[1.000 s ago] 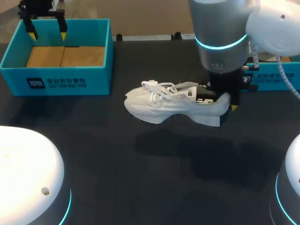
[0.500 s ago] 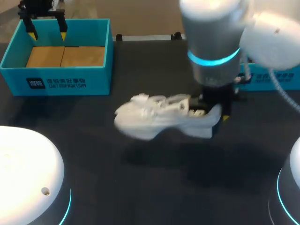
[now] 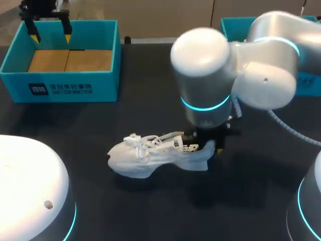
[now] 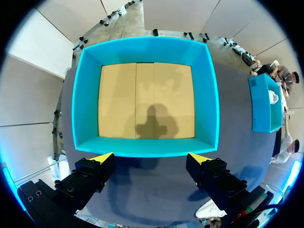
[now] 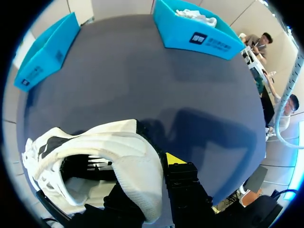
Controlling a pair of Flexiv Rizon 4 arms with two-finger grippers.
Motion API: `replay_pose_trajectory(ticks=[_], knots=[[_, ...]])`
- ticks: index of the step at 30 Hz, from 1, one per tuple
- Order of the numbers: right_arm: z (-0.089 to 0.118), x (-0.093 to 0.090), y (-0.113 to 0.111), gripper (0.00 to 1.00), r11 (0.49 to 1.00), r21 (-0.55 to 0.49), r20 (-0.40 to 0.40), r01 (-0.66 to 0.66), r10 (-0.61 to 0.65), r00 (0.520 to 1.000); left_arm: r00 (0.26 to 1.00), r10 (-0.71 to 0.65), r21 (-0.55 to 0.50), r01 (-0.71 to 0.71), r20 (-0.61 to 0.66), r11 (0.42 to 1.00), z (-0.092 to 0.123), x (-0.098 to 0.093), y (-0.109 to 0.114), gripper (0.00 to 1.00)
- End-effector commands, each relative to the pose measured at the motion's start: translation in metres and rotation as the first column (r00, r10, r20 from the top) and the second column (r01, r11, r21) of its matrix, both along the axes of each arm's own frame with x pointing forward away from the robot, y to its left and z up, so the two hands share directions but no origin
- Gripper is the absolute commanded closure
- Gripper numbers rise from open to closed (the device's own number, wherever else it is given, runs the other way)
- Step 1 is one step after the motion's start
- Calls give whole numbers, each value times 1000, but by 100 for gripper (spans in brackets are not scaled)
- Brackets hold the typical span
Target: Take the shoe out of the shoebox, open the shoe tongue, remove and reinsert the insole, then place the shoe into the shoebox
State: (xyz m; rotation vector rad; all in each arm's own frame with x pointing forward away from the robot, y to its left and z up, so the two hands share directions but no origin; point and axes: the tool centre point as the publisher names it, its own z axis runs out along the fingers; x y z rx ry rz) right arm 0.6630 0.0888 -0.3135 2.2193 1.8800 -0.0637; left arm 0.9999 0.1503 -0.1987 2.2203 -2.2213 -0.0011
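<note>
White lace-up sneaker (image 3: 150,156) is out mid-table, toe pointing left! Far left, the yellow-tipped left gripper (image 3: 50,36) hangs spread wide and empty over the teal cardboard shoebox (image 3: 70,88). Rightward, the right gripper (image 3: 209,147) pinches the sneaker's heel tight.

1. Bright, even overhead light across matte black table (image 3: 125,211).
2. Soft shadows below white lace-up sneaker (image 3: 150,158) and grey-cased right arm (image 3: 205,95).
3. Shadow of yellow-tipped left gripper (image 4: 150,156) thrown on tan cardboard floor of teal shoebox (image 4: 142,47).
</note>
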Motion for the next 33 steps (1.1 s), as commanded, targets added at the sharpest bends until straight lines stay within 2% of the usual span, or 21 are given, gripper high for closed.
replay_pose_trajectory(ticks=[1, 16, 31, 32, 33], knots=[[-27, 0, 33, 100, 1000, -25, 4, 5, -5, 1000, 1000, 0, 0, 0, 0, 1000, 0, 0, 0, 0], [-58, 2, 46, 100, 999, -45, -38, -8, 7, 999, 1000, 0, 0, 0, 0, 1000, 0, 0, 0, 0], [-69, 1, 50, 100, 999, -41, -61, 31, -34, 998, 1000, 0, 0, 0, 0, 1000, 0, 0, 0, 0], [-69, 1, 50, 96, 999, -41, -61, 32, -34, 998, 1000, 0, 0, 0, 0, 1000, 0, 0, 0, 0], [-70, 1, 50, 79, 998, -39, -62, 39, -42, 997, 1000, 0, 0, 0, 0, 1000, 0, 0, 0, 0]])
